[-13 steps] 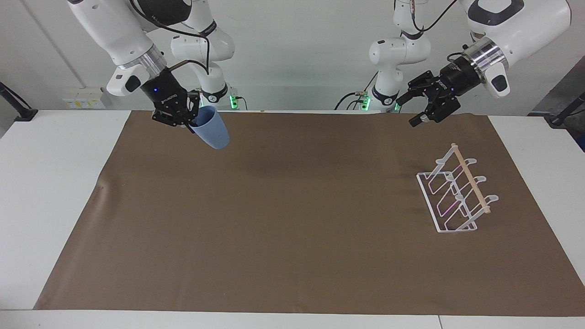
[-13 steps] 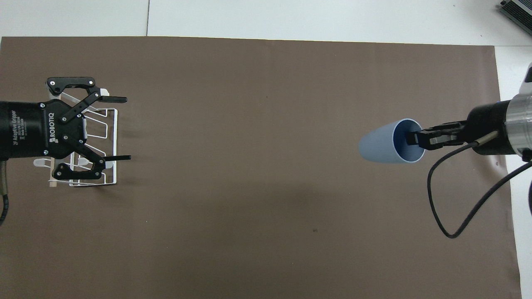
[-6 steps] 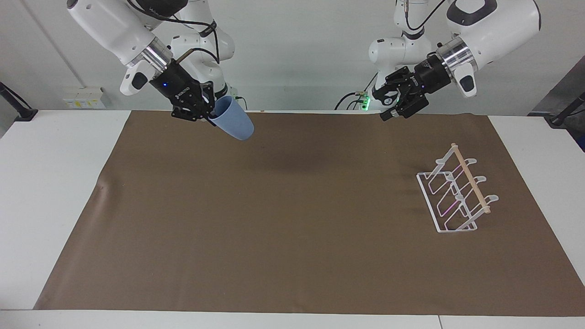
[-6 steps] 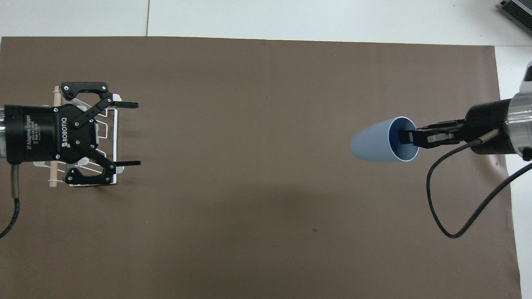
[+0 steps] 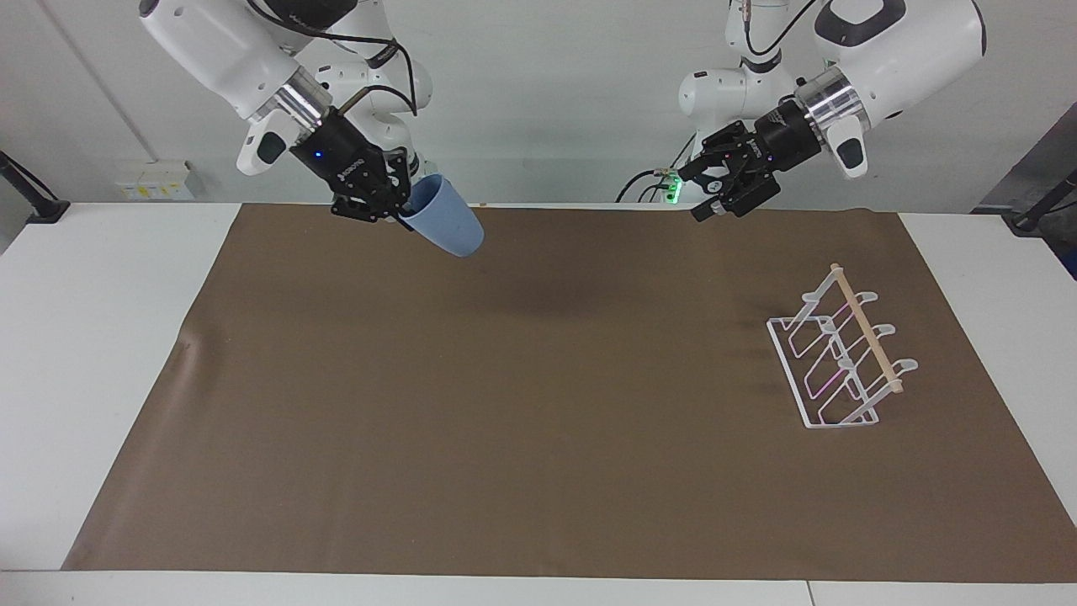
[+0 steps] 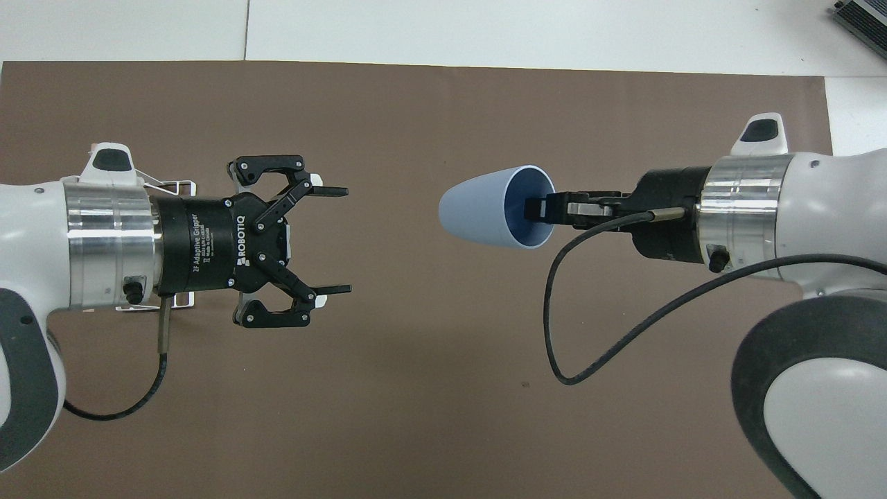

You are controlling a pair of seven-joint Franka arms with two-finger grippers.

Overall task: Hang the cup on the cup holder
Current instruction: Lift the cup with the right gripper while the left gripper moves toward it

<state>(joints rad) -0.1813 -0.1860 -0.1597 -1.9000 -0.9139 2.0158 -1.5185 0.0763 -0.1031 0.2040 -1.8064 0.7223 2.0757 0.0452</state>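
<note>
The light blue cup [image 5: 446, 223] hangs tilted in the air, base pointing toward the table's middle; it also shows in the overhead view [image 6: 485, 208]. My right gripper [image 5: 402, 209] [image 6: 537, 208] is shut on its rim, one finger inside the cup, over the brown mat well away from the robots' edge. My left gripper [image 5: 708, 206] [image 6: 346, 239] is open and empty, raised, facing the cup with a gap between them. The white wire cup holder [image 5: 841, 353] with its wooden dowel stands empty at the left arm's end; in the overhead view only wire bits [image 6: 181, 184] show under the left arm.
A brown mat [image 5: 538, 421] covers most of the white table [image 5: 101, 337]. A black cable [image 6: 589, 333] loops from the right wrist. A dark device's corner [image 6: 863, 17] lies at the table's corner farthest from the robots, at the right arm's end.
Both grippers have moved toward the table's middle, closing the gap between them. The right one carries the cup along. The left gripper has left its place over the cup holder.
</note>
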